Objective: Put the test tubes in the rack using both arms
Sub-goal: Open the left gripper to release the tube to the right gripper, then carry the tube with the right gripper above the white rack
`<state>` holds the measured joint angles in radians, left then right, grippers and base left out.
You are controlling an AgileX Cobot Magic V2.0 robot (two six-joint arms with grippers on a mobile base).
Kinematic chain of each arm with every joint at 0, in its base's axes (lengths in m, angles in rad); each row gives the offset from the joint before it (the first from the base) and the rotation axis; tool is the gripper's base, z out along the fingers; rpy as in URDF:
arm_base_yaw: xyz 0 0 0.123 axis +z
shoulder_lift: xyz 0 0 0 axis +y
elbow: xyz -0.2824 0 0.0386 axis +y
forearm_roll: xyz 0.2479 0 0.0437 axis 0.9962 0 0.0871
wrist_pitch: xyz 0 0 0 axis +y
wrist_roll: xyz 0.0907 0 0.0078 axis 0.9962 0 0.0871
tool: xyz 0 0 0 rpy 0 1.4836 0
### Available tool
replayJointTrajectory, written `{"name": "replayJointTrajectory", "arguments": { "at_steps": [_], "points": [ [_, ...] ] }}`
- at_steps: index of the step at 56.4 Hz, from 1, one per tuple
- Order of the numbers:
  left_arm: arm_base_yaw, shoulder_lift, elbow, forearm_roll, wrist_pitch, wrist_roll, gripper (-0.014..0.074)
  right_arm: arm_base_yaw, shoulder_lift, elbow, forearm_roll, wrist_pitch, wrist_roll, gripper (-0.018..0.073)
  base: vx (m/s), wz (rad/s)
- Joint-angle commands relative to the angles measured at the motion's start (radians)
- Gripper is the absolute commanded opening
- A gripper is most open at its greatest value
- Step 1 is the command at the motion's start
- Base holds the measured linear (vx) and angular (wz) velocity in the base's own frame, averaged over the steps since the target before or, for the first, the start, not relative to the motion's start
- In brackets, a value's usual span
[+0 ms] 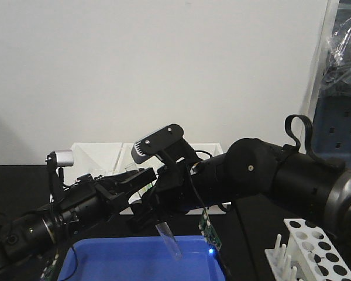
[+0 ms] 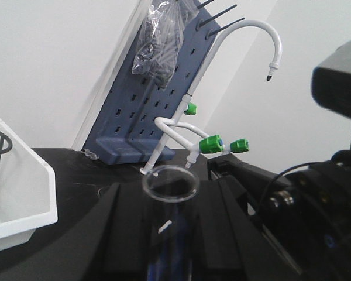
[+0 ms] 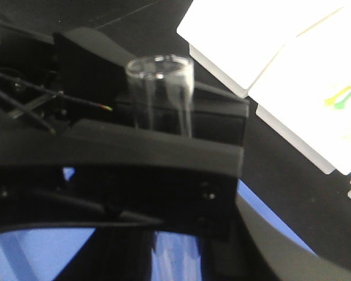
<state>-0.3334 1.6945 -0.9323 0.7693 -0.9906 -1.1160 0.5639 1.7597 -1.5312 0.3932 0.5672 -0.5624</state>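
One clear test tube (image 1: pixel 171 241) hangs tilted over the blue tray (image 1: pixel 117 260), held by my right gripper alone. In the left wrist view its flared rim (image 2: pixel 169 185) stands between the black jaws of my left gripper (image 2: pixel 171 216), which is partly open around its upper part. My left gripper (image 1: pixel 139 179) reaches in from the left. My right gripper (image 1: pixel 159 212) comes from the right and sits lower on the same tube. In the right wrist view the tube (image 3: pixel 160 88) rises behind the left gripper's finger, and its lower part runs between my right gripper (image 3: pixel 176 257) fingers, which lie against both sides. The white rack (image 1: pixel 315 253) stands at the lower right.
White open-front bins (image 1: pixel 99 153) line the back of the black table. A blue pegboard (image 2: pixel 146 105) with a plastic bag and a white faucet (image 2: pixel 254 32) stand at the right wall. Another white bin (image 2: pixel 20 196) is near the left arm.
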Motion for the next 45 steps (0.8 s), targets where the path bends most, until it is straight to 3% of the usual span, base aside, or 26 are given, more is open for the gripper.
{"name": "replayJointTrajectory", "arguments": {
  "at_steps": [1,10,30,45],
  "points": [
    [-0.005,-0.04,-0.031,-0.043,-0.087,-0.012,0.0362,-0.006,-0.047,-0.038,0.021,-0.086,0.005,-0.0011,0.0,0.0],
    [-0.002,-0.046,-0.031,-0.05,-0.095,-0.011,0.0418,-0.007,-0.047,-0.038,-0.002,-0.109,0.044,-0.001,0.0,0.0],
    [0.043,-0.046,-0.031,-0.092,-0.136,-0.008,0.0418,-0.026,-0.047,-0.038,-0.249,-0.118,0.223,-0.0011,0.0,0.0],
    [0.081,-0.046,-0.031,-0.09,-0.155,-0.008,0.0418,-0.188,-0.08,-0.038,-0.249,-0.154,0.28,-0.0011,0.0,0.0]
  ]
}}
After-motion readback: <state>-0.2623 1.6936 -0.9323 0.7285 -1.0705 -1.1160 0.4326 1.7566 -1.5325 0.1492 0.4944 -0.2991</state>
